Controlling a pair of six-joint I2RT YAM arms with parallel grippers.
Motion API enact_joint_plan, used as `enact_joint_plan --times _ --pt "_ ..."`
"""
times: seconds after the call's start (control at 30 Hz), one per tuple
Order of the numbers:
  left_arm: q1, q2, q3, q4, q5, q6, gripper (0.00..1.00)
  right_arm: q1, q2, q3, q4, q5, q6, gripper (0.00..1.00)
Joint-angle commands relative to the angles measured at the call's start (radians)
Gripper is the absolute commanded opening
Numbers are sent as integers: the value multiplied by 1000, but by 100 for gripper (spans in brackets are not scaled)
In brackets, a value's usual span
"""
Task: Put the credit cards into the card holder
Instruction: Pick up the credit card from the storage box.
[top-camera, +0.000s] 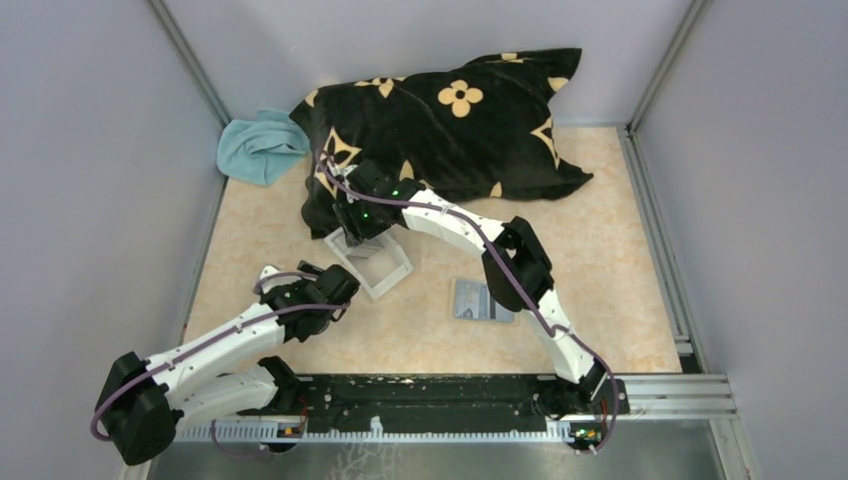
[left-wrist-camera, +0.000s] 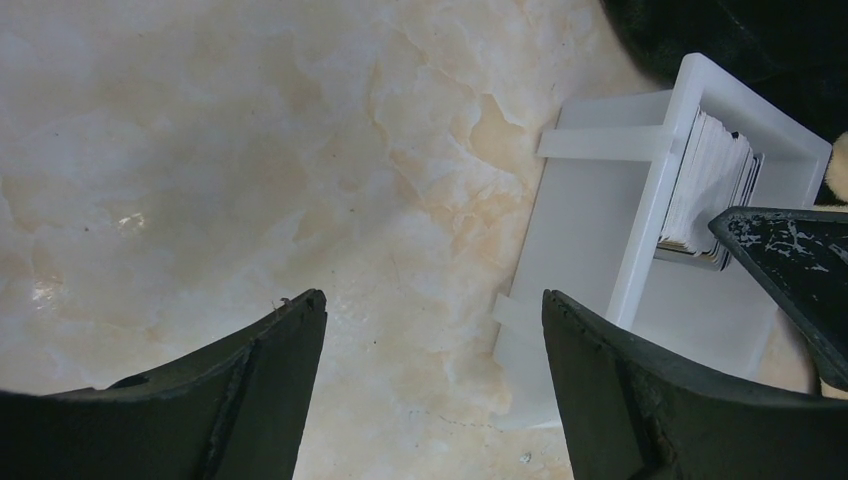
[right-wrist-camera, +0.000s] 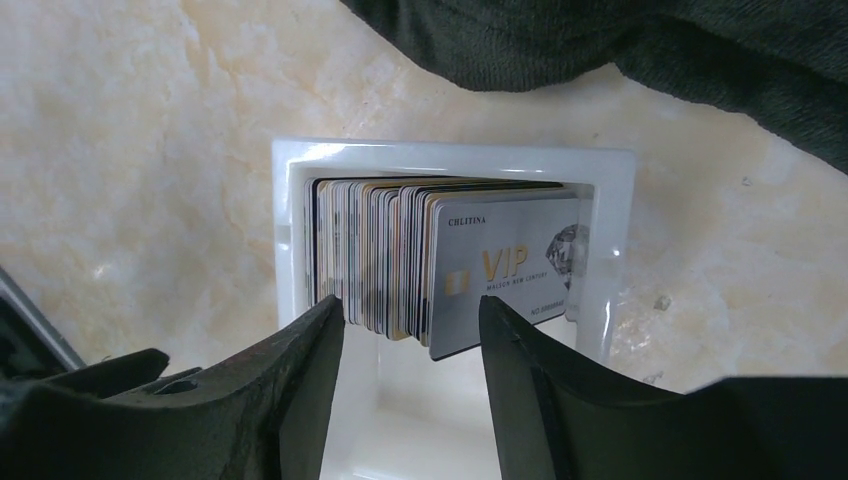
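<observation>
A stack of several credit cards stands on edge in the end compartment of a white tray, with a silver VIP card at the front. My right gripper is open, its fingers straddling the near edge of the stack without closing on it; from above it hangs over the tray's far end. My left gripper is open and empty over bare table just left of the tray; from above it shows at the tray's near left. The card holder lies open on the table right of the tray.
A black pillow with tan flowers lies right behind the tray. A teal cloth is bunched in the back left corner. Grey walls close in the marble-patterned table on three sides.
</observation>
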Motion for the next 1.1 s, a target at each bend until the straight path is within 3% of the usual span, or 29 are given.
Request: enact_joint_plan --times 0.0,0.4,0.6,1.07 --pt "20 -12 -30 105 6 58 85 -23 27 41 24 -91 33 52" --pt "99 -16 -120 343 89 198 84 -47 53 17 41 -166 65 48" --pt "149 18 -135 420 139 255 84 -47 53 23 44 -188 71 40" --pt "220 106 -148 547 234 350 84 -35 43 65 42 -198 93 35"
